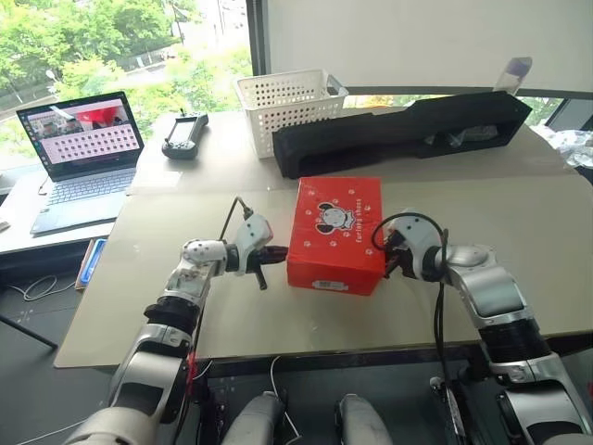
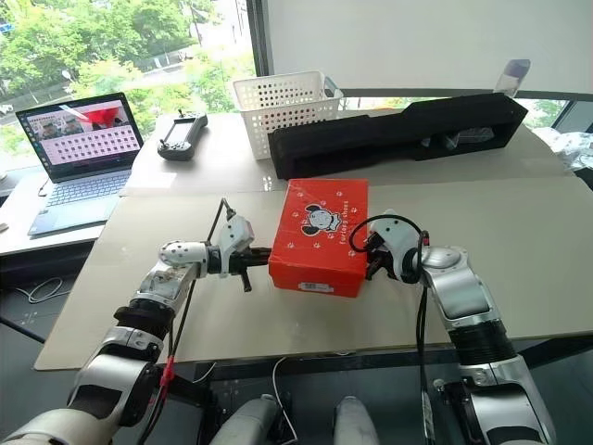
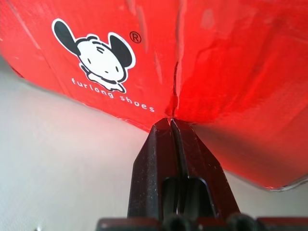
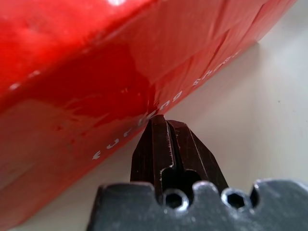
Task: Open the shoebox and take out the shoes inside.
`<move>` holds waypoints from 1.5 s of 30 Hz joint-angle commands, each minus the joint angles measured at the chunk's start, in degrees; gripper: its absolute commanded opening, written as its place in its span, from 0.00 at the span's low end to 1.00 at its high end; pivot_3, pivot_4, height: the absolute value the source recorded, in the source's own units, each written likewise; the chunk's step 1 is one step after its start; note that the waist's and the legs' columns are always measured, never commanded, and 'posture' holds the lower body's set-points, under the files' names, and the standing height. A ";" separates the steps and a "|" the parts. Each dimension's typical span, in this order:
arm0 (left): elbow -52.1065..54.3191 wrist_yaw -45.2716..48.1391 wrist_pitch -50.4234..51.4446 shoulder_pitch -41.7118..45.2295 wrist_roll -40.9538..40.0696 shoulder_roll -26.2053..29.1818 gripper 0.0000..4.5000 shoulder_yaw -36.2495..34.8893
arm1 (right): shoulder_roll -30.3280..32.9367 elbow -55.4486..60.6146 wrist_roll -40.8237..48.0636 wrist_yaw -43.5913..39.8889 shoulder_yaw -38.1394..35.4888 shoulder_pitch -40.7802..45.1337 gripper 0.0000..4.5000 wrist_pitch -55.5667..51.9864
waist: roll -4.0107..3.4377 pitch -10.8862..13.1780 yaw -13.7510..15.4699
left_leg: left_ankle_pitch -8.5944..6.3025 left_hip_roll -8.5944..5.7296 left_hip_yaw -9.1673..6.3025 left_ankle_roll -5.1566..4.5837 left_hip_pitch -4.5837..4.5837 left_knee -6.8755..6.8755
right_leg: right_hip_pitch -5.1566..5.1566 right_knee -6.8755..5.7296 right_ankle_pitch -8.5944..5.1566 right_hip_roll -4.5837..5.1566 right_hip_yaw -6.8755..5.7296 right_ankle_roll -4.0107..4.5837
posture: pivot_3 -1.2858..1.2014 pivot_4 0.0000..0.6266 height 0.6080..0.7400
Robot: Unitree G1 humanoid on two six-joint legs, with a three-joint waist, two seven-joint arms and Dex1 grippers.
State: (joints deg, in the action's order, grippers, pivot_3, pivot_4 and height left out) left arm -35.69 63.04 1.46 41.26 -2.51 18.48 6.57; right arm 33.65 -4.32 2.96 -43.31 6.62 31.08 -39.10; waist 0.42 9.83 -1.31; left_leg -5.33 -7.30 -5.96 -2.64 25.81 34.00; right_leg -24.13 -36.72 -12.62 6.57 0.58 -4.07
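- The left gripper (image 1: 274, 259) is nearest, with its two black fingers pressed together and nothing between them; its tips meet the left side wall of the shoebox (image 1: 335, 232), low down, at an upright crease in the card.
- The right gripper (image 1: 391, 264) mirrors it on the box's right side wall, fingers likewise closed on nothing, tips set against the red card low on the printed wall.
- The shoebox sits closed between the two grippers, flat on the pale table (image 1: 167, 306), near the front edge, logo side up. The shoes cannot be seen; I judge they are inside.
- The step in hand looks like bracing the box from both sides and starting the lid. To do it well, one tip should hold the base down while the other slides under the lid's lip and lifts; equal pressure from both sides would only squeeze the card.
- A closed fingertip is a thin wedge, so it should go in at the seam, not below it, or the whole box may tip or slide.
- Behind the shoebox lies a long black box (image 1: 398, 130), and further back to its left a white perforated basket (image 1: 289, 109); both are far enough away for the lid to swing up.
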 commanded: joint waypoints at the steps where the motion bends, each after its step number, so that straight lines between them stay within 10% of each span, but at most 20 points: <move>1: 5.87 2.09 0.27 0.86 -2.72 -0.03 0.01 0.26 | 0.16 -2.94 -0.93 1.94 -0.87 1.67 0.00 3.71 | 0.00 0.01 0.15 | 0.00 0.00 0.00 0.00 0.01 0.00 | -0.01 0.00 0.02 0.00 0.00 0.03 | 0.52 0.24 0.99; 20: 42.16 -2.78 15.81 -26.20 -15.99 13.44 0.01 -11.48 | 1.90 -13.55 -0.02 1.06 -3.95 5.65 0.00 12.46 | -0.03 0.01 -0.45 | -0.01 0.03 0.03 0.00 0.01 -0.16 | -0.12 0.02 0.12 -0.01 0.13 0.40 | 0.52 0.24 0.99; 29: 59.99 -12.01 18.24 -44.13 -26.08 10.03 0.01 -20.37 | 3.91 -15.45 2.30 -5.88 -4.75 7.01 0.00 16.24 | -0.05 0.03 -0.46 | -0.04 0.10 0.03 0.05 -0.06 -0.20 | -0.04 0.04 -0.29 0.04 0.13 0.35 | 0.52 0.24 0.99; 45: 60.94 -13.24 13.25 -45.72 -25.02 9.60 0.01 -14.53 | 6.07 -9.32 9.48 -19.74 -3.66 7.33 0.00 11.29 | -0.04 0.03 0.22 | -0.06 0.14 0.16 0.07 -0.07 -0.22 | -0.07 0.02 -0.38 0.09 0.17 0.54 | 0.52 0.24 0.99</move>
State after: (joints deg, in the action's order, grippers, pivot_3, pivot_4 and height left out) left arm 24.27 49.94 16.13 -4.52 -27.74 27.53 -8.20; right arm 39.78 -16.29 10.43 -62.09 3.67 37.02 -27.18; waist 0.38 9.85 -1.08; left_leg -5.39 -7.15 -5.81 -2.58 25.74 33.78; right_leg -24.20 -36.70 -13.01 6.66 0.75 -3.54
